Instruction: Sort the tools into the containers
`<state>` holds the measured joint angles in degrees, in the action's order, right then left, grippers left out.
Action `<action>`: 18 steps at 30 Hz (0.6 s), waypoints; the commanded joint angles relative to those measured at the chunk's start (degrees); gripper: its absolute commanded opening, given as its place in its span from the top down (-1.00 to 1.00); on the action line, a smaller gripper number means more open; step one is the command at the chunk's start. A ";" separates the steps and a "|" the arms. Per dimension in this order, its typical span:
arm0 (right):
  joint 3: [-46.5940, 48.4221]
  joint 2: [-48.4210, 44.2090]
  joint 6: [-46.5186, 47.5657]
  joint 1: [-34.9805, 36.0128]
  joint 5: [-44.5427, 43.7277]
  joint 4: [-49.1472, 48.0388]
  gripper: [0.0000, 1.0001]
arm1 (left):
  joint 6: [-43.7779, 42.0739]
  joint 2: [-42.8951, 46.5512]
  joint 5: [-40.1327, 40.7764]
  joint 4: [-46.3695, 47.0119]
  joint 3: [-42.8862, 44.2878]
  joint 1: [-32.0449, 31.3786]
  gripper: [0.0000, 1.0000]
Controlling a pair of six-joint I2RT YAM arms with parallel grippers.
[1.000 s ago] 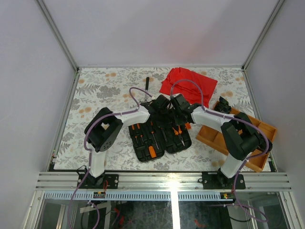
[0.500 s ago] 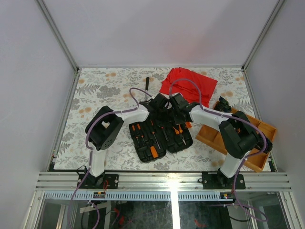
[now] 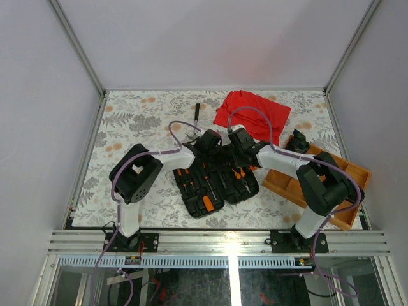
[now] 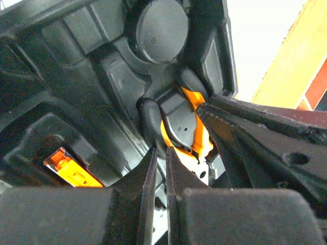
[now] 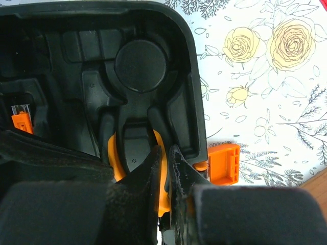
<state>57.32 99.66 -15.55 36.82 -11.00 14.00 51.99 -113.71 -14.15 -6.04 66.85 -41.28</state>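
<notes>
The tool case (image 3: 224,196) lies open at the middle of the tabletop, nearer the near edge, with both moulded halves facing up. Slim screwdrivers (image 3: 191,183) with black-and-orange handles sit in the slots of its left half. The orange-handled pliers (image 3: 241,176) sit in the right half.

A longer black-handled driver (image 3: 197,112) lies apart on the floral cover (image 3: 127,121), toward the far edge and left of centre.

The left gripper (image 3: 209,141) is at the far rim of the case. In its wrist view the left gripper (image 4: 160,153) has its jaws drawn together to a thin slit with a pliers handle showing in it, over the moulded case (image 4: 102,76).

The right gripper (image 3: 240,141) is just beside it. The right gripper (image 5: 164,150) has its jaws nearly together, with a pliers handle (image 5: 162,176) showing in the gap; whether they grasp it cannot be told. The orange latch (image 5: 224,163) projects from the case edge (image 5: 76,51).

A red cloth (image 3: 252,111) lies at the far edge, right of centre. A wooden tray (image 3: 315,182) lies along the right edge.
</notes>
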 commanded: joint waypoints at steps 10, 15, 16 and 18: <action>-2.00 -13.23 -3.89 4.51 18.51 7.68 0.44 | -11.38 4.53 12.11 -10.34 -7.63 -3.65 0.71; -2.53 -21.15 -4.14 4.55 9.68 6.14 0.34 | -13.98 11.74 14.08 -14.50 -4.12 -3.49 0.43; -3.14 -22.96 -4.38 4.56 7.69 5.84 0.32 | -14.61 13.17 14.23 -14.93 -3.69 -3.34 0.41; -4.88 -26.42 -5.05 4.47 3.17 5.19 0.27 | -15.31 16.15 14.63 -15.85 -3.05 -2.84 0.36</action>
<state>54.13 80.20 -18.87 41.56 0.32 20.34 41.32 -103.24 -3.92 -13.15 61.98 -45.01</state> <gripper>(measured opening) 0.344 0.299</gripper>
